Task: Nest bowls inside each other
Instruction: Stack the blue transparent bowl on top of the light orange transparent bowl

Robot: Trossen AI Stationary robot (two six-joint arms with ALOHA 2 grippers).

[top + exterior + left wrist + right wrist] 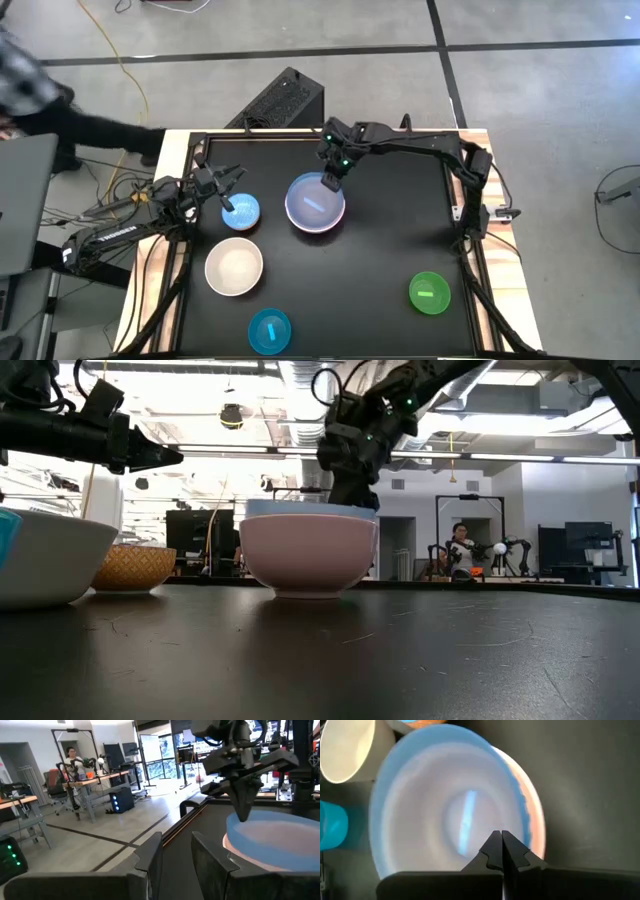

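A blue bowl (315, 200) sits nested in a pink bowl (308, 555) at the table's middle. My right gripper (331, 180) is shut, slanting down at the blue bowl's far rim (240, 822); in its wrist view the closed tips (501, 845) stand over the bowl's inside. My left gripper (228, 196) hangs open above a small light-blue bowl (241, 212) at the left and holds nothing. A cream bowl (234, 268), a small cyan bowl (269, 331) and a small green bowl (429, 293) rest on their bases nearer the front edge. My right gripper comes slanting down from the table's far side, with its shut fingertips (245, 812) at the far rim of the blue bowl. Whether they touch the rim or the bowl's inside I cannot tell. The bowl stays seated in the pink one on the table.
The black tabletop (390, 240) lies bare between the nested pair and the green bowl. A dark box (285, 100) stands beyond the far edge. A person is at a workbench in the room behind (462, 545).
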